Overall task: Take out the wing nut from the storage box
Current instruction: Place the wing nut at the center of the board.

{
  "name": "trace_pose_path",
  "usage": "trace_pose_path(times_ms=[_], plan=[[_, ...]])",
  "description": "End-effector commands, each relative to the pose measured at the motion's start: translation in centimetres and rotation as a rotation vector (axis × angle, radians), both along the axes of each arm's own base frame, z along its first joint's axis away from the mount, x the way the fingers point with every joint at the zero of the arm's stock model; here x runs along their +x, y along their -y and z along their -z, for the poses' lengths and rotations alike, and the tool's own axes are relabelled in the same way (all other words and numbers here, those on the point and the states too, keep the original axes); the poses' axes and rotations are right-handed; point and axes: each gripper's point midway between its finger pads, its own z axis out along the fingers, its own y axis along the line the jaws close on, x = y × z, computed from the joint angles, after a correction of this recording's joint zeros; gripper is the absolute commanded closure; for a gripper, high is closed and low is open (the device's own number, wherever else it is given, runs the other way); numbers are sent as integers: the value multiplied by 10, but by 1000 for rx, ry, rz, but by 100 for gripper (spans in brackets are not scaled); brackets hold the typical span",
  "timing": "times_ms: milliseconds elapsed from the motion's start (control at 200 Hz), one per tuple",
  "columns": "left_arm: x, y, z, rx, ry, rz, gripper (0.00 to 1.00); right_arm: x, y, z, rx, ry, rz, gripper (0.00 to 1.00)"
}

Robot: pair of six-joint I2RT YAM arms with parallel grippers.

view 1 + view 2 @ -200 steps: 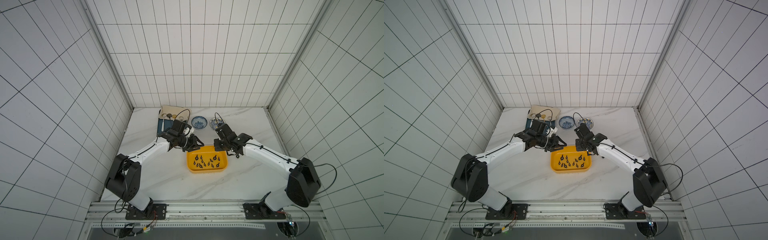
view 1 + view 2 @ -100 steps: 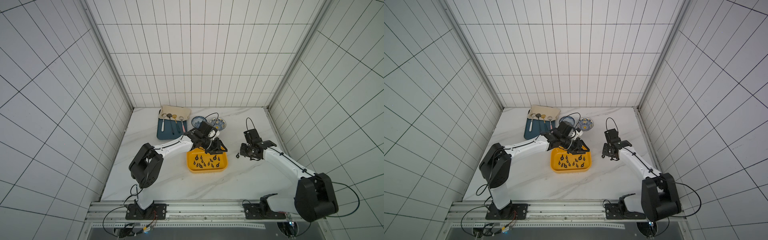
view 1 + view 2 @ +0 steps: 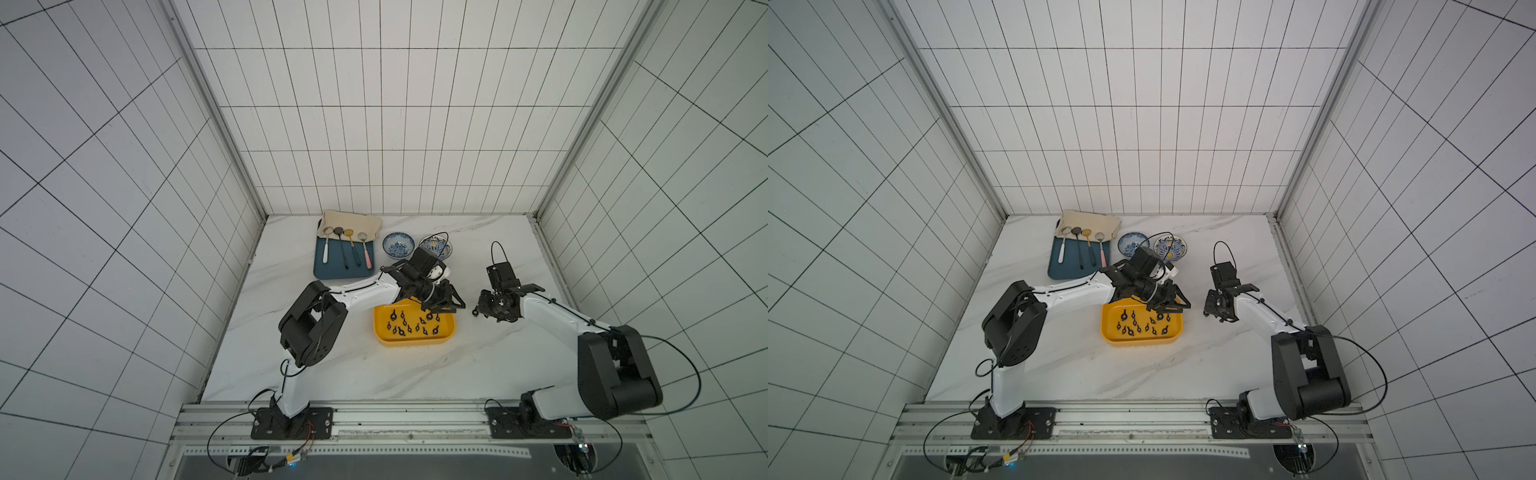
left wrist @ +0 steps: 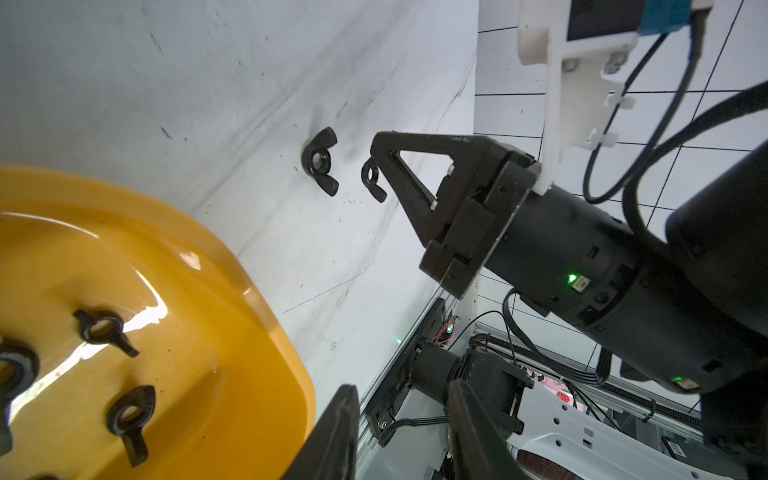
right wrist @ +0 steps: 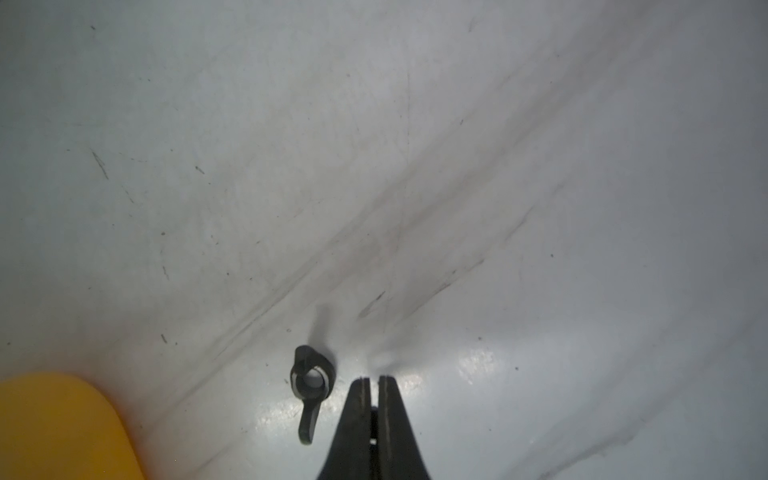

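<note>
The yellow storage box [image 3: 411, 343] [image 3: 1142, 342] lies mid-table with several black wing nuts [image 3: 409, 326] [image 4: 104, 328] inside. My right gripper [image 3: 475, 311] [image 5: 374, 380] is low over the table just right of the box, shut on a wing nut [image 4: 373, 179] whose ring sticks out beside its finger. A second wing nut [image 4: 320, 162] [image 5: 309, 386] lies loose on the table next to the tips. My left gripper [image 3: 442, 301] [image 4: 403, 436] hovers over the box's far right corner, open and holding nothing.
At the back left is a dark-blue tray [image 3: 332, 272] holding several spoons, with a beige cloth [image 3: 353, 220] behind it. Two patterned blue bowls [image 3: 398, 244] [image 3: 434, 247] stand behind the left arm. The tiled right wall is near the right arm.
The right gripper has left the box's far edge and moved right and down to the table beside it. The left gripper has swung from the box's far left over to its far right corner.
</note>
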Motion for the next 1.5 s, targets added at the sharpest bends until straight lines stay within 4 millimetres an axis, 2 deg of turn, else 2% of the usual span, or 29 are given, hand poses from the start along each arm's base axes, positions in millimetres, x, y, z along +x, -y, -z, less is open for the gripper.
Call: trace_pose_path(times_ms=[0,350,555,710,954,1154,1239,1314,1409,1494], plan=[[-2,3,-10,-32,22,13,61,1,7,12,-18,-14,27,100],[-4,2,-8,-28,16,16,61,-6,10,29,-36,-62,31,100],[-5,1,-6,-24,13,16,61,-5,8,24,-32,-60,25,100],[-6,0,-4,-20,12,16,61,-8,9,24,-28,-66,23,94],[-7,-2,-8,-25,19,19,61,-7,8,8,-17,-30,21,85],[-6,-8,-17,-29,40,16,60,-5,4,-19,5,20,5,78],[1,-21,-24,-32,47,-10,60,-5,-7,-39,20,55,-28,78],[14,-44,-31,-38,51,-59,60,-7,-30,-59,34,95,-85,77],[35,-89,-36,-26,60,-163,60,-14,-74,-77,41,119,-191,77],[50,-137,-30,10,53,-269,60,-22,-119,-83,62,117,-286,76]])
